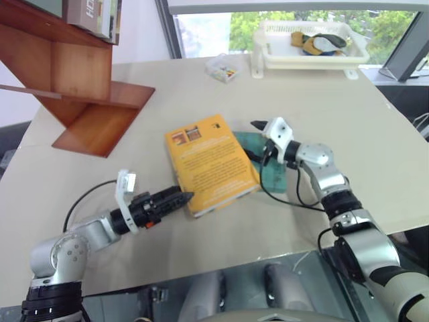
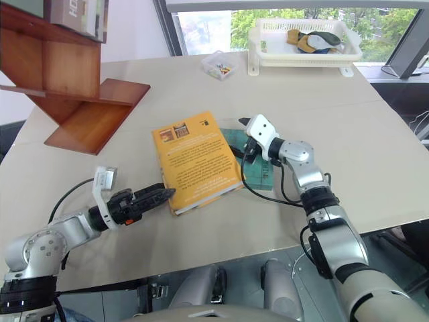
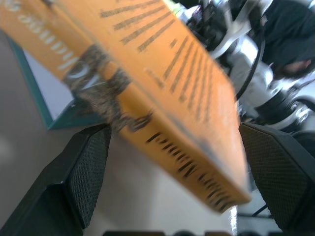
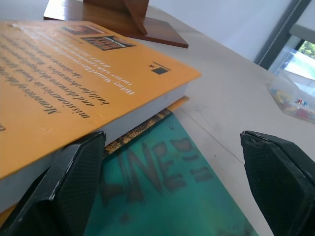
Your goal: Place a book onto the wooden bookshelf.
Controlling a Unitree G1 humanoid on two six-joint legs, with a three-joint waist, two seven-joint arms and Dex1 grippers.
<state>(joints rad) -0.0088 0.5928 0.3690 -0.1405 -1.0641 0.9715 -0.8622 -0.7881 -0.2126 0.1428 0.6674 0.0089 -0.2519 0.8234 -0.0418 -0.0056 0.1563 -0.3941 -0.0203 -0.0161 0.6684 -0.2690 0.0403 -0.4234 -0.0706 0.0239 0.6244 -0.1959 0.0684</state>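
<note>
Book (image 1: 212, 163) lies flat on counter (image 1: 348, 107), partly over teal book (image 1: 271, 168), long axis running away from me. My L pincer (image 1: 182, 196), released, at near spine corner; R pincer (image 4: 172, 162), released, at far-right edge. L nearer. Shelf (image 1: 80, 87) far-left, well apart.

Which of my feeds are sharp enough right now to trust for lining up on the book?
Left wrist view: the book is smeared, its spine lettering unreadable. Right wrist view: cover text crisp, the teal book beneath it soft. Head views: evenly lit and sharp, though the window behind the white basket is bright.
</note>
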